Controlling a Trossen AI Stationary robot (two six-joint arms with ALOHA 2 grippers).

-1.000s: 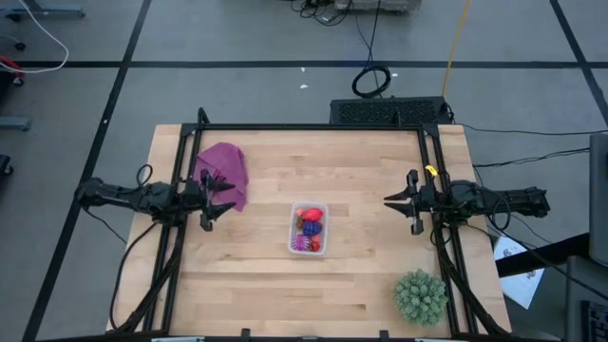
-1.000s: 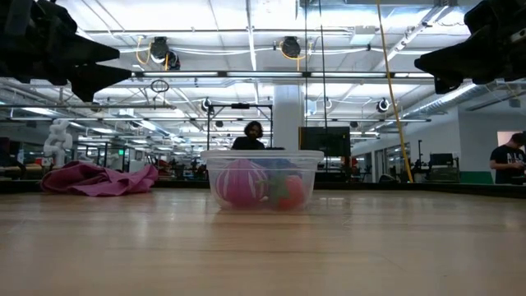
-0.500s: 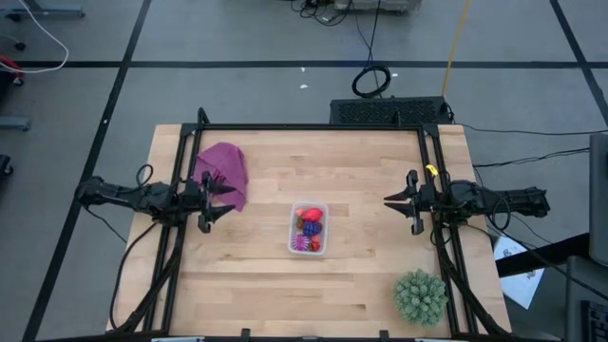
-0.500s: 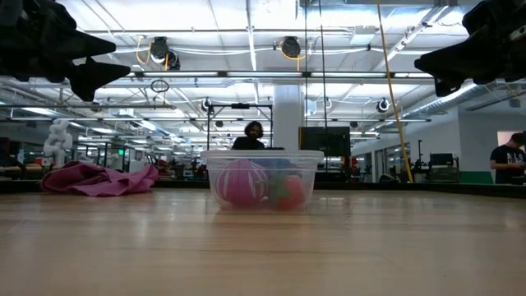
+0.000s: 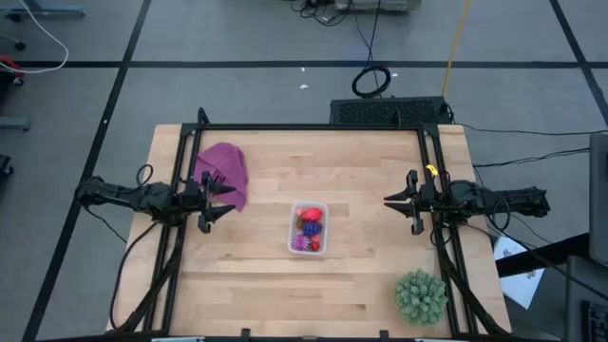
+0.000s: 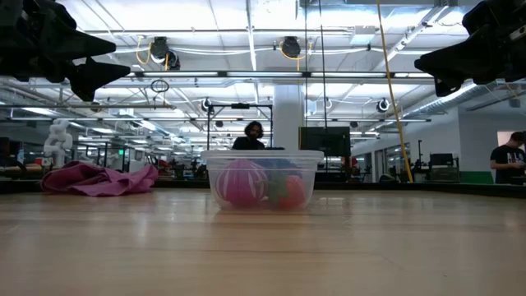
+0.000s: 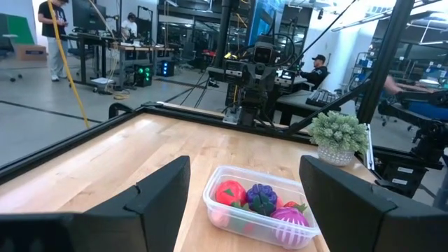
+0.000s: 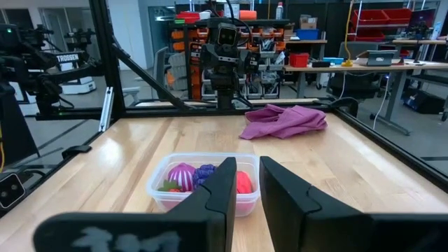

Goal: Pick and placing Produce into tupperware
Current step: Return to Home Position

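Left gripper (image 5: 231, 199): at 9 o'clock from the tub in the high view, by the table's left edge and raised off the wood; fingers spread wide, nothing between them
Right gripper (image 5: 387, 201): at 3 o'clock from the tub, by the right edge, also raised; fingers drawn almost together with only a slim gap, gripping nothing
Tupperware (image 5: 293, 234): upright on the wood, about mid-table, well apart from both grippers
Produce: all inside the tub; red piece (image 7: 231, 192) at its 12 o'clock end, dark purple one (image 7: 262, 198) in the middle, spiky magenta one (image 7: 290, 225) at its 6 o'clock end, a small red berry (image 7: 292, 206) tucked beside it
Magenta cloth (image 5: 222, 171): crumpled at 10 o'clock from the tub, just beside the left gripper
Green spiky ball (image 5: 420, 296): at 4 o'clock from the tub, near the table's corner
Person (image 6: 254, 136): far back in the room, in line with the tub in the low view
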